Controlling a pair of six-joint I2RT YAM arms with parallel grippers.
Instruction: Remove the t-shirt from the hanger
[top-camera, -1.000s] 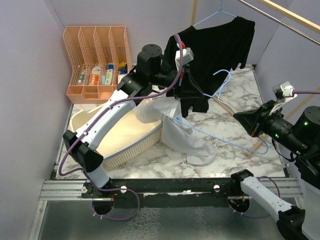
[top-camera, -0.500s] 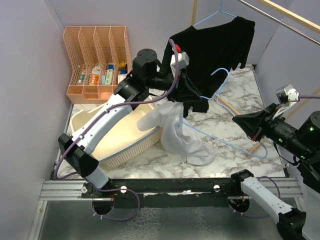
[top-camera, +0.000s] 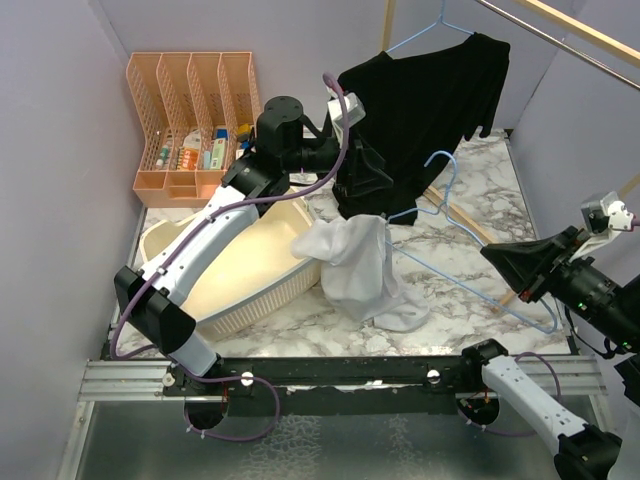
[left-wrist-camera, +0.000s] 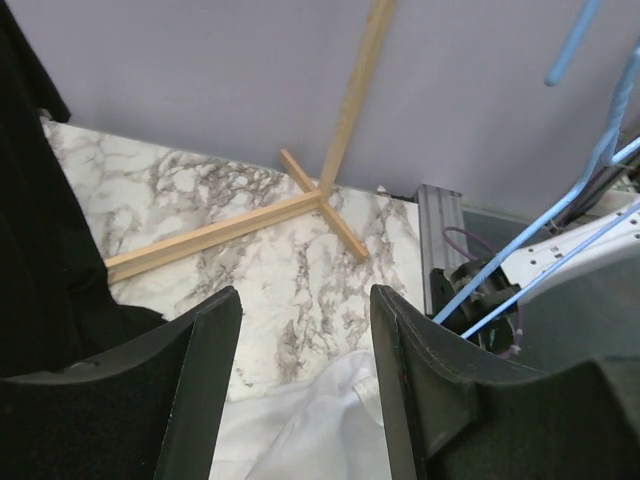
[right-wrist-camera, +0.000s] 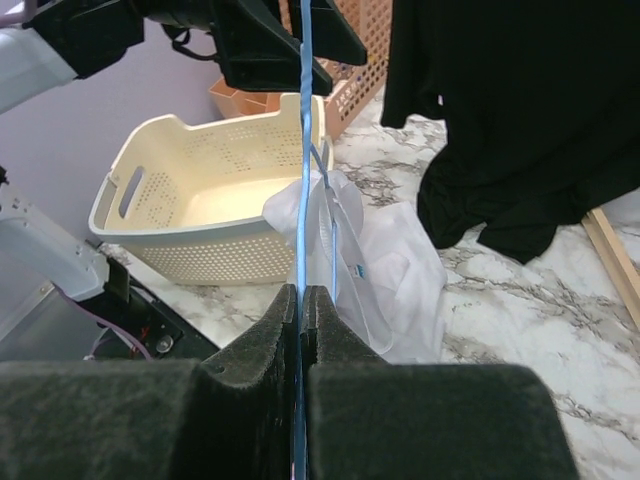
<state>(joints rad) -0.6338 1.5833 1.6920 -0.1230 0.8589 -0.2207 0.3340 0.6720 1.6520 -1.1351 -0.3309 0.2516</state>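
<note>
The white t-shirt (top-camera: 356, 270) lies bunched on the marble table beside the basket, its upper folds still draped round the left end of the blue wire hanger (top-camera: 470, 272). My right gripper (top-camera: 492, 256) is shut on the hanger's wire (right-wrist-camera: 303, 180), holding it out over the table. In the right wrist view (right-wrist-camera: 301, 296) the wire runs from its jaws straight up in front of the shirt (right-wrist-camera: 395, 275) and out of the picture. My left gripper (top-camera: 362, 192) hangs open just above the shirt. Nothing is between its fingers (left-wrist-camera: 450, 390), and the white cloth (left-wrist-camera: 310, 435) shows below them.
A cream laundry basket (top-camera: 170, 240) stands left of the shirt. A black t-shirt (top-camera: 430, 90) hangs on another blue hanger from the wooden rack at the back right, its base (left-wrist-camera: 250, 225) on the table. An orange file organiser (top-camera: 190, 120) stands back left.
My left gripper has opened and let go of the white t-shirt, which has slumped into a heap. The right gripper has drawn the hanger to the right and nearer.
</note>
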